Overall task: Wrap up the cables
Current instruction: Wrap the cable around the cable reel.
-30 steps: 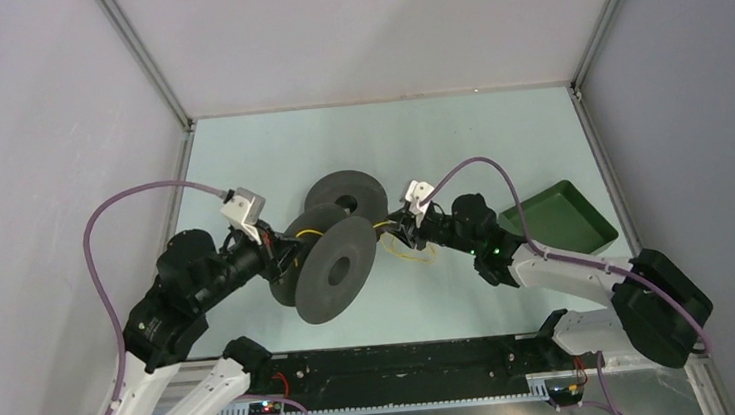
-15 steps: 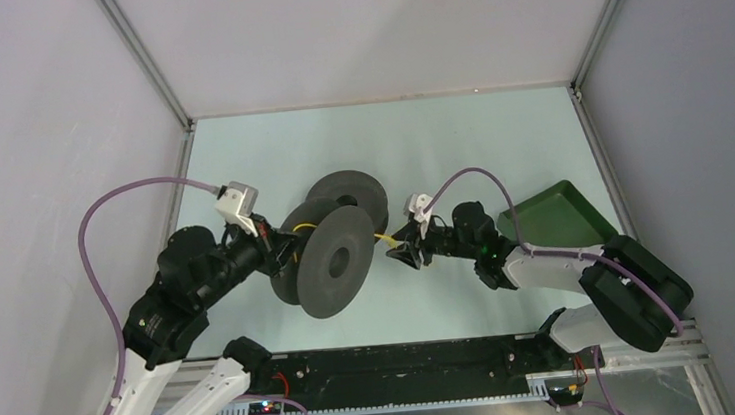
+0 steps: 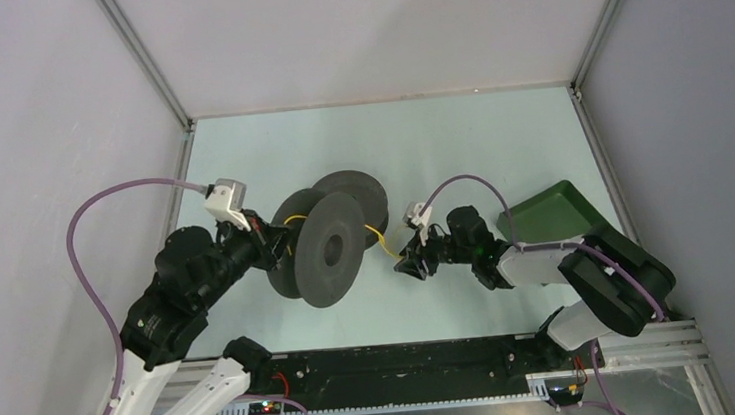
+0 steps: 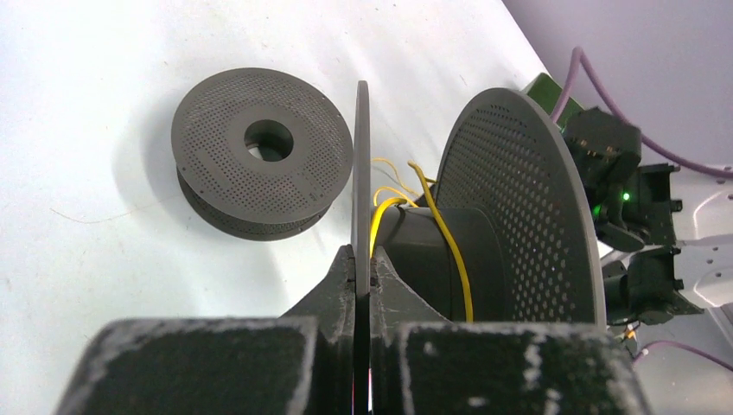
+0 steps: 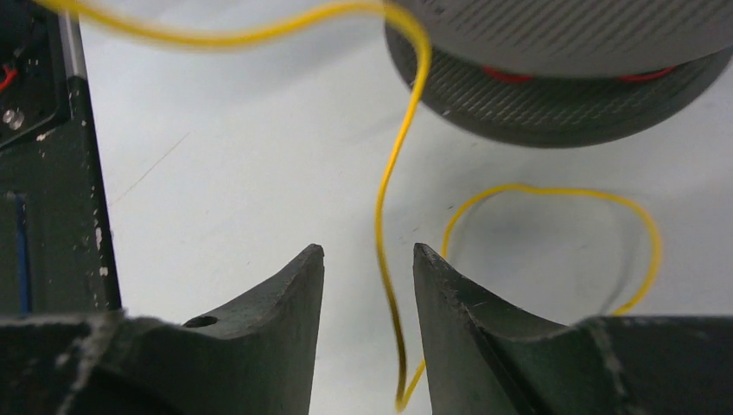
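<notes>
A pale green table [image 3: 459, 149] fills the floor of a grey-walled booth, with the two arms bolted at its near edge

Nearest, at centre right, the right gripper [image 3: 410, 262] hangs low over the table with its jaws apart. In the wrist view the yellow cable [image 5: 387, 199] passes down through the gap between its fingers [image 5: 285, 303], and neither one pinches it. Beyond the fingertips the slack lies in a loose loop on the table.

To the left, the left gripper [image 4: 361, 277] is clamped tight on the thin rim of an upright spool [image 3: 327, 251]. The spool is held in the air on edge with its axle roughly left to right. A few turns of yellow cable sit on its hub, and the free length runs rightward and slightly nearer to the right gripper, so its long axis lies mostly left to right.

Just behind the upright spool, a second spool [image 3: 357, 190] lies flat on the table. The red cable [image 5: 506, 76] shows between its two flanges.

Well to the right sits a green tray [image 3: 555, 216], lying flat at an angle to the booth's side
</notes>
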